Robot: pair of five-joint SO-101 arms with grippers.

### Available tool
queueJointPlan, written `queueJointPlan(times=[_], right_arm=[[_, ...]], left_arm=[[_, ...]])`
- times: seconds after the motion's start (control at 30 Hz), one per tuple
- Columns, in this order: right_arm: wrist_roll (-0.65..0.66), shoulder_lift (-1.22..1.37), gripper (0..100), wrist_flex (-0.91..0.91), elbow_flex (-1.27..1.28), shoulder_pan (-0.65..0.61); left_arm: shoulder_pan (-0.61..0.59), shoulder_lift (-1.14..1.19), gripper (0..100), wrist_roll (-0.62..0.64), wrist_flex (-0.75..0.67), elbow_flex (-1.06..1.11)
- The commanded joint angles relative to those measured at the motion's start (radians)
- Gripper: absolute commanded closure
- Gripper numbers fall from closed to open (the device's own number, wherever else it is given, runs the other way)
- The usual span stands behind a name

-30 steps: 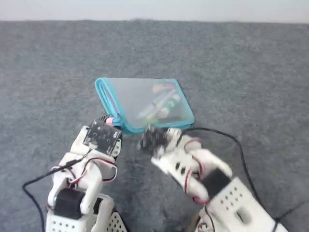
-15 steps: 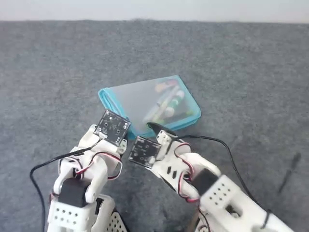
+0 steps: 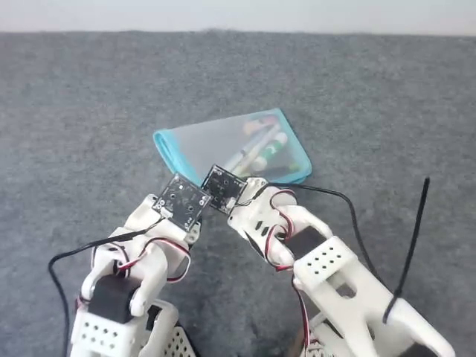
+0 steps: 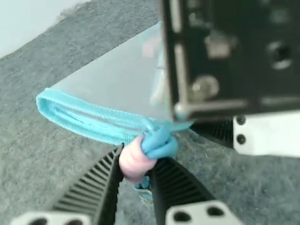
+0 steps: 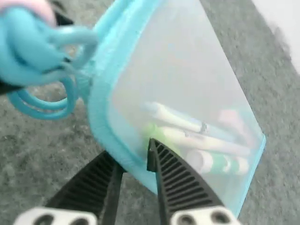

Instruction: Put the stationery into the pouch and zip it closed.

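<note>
Grey tabletop point(image 3: 89, 97): your left fingers point(image 4: 93, 183) clamp the zipper pull point(image 4: 150, 150), right fingers point(image 5: 178, 183) pinch the pouch point(image 3: 208, 145) edge, stationery point(image 3: 260, 145) inside.

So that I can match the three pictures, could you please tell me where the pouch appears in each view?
High view: the pouch lies on the grey table, just beyond both arms' wrists.
Left wrist view: the pouch is just beyond the left gripper, which pinches its zip pull.
Right wrist view: the pouch has its edge between the right gripper fingers.
Shared landmark: the teal zip edge.
</note>
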Motion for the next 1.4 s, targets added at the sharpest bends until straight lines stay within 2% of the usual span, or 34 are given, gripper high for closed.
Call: queueJointPlan(times=[0.0,0.17,0.3,0.47,0.6,0.7,0.93,1.07,1.13,1.27,1.37], right_arm=[[0.035,-0.081,99.1,0.093,-0.026,0.025],[0.158,-0.289,99.1,0.312,0.044,0.028],[0.189,-0.533,99.1,0.443,0.158,0.025],[0.209,-0.868,99.1,0.647,0.261,0.028],[0.204,-1.079,99.1,0.757,0.307,0.031],[0.19,-1.158,99.1,0.763,0.33,0.058],[0.006,-1.084,97.8,0.57,0.336,0.067],[-0.014,-0.924,86.3,0.483,0.325,0.067],[-0.014,-0.822,84.3,0.449,0.305,0.068],[-0.069,-0.611,84.5,0.452,0.17,0.073],[-0.101,-0.438,85.7,0.521,0.017,0.073]], left_arm=[[0.02,0.008,99,-0.012,-0.038,-0.03],[0.011,0.008,99,-0.018,-0.158,0.038],[-0.04,0.008,99,-0.052,-0.21,0.093],[-0.086,0.008,99,0.015,-0.365,0.223],[-0.092,0.008,99,0.018,-0.384,0.254],[-0.084,0.008,99,0.018,-0.382,0.254],[-0.083,0.008,99,0.02,-0.382,0.252],[-0.083,0.008,99,0.026,-0.382,0.252],[-0.083,0.008,99,0.026,-0.382,0.252],[-0.084,0.009,99,0.026,-0.382,0.255],[-0.091,0.009,99,0.028,-0.382,0.259]])
